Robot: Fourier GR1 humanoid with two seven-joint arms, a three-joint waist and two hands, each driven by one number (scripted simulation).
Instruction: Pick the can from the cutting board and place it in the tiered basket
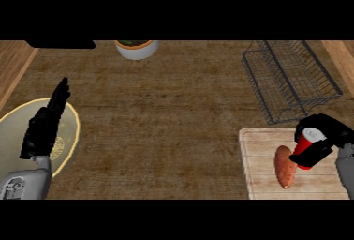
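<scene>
At the lower right of the frame our right hand (323, 136) curls round the red can (305, 146) above the cutting board (259, 164), and we judge it could clip the tiered basket (290, 79) rim, while our left hand (47, 123) rests open.

You see dim, warm, even light over counter (166, 117). No glare. Soft shadow under wire basket (290, 79). Black hands lose detail against dark wood. Cutting board among brightest spots, lower right.
</scene>
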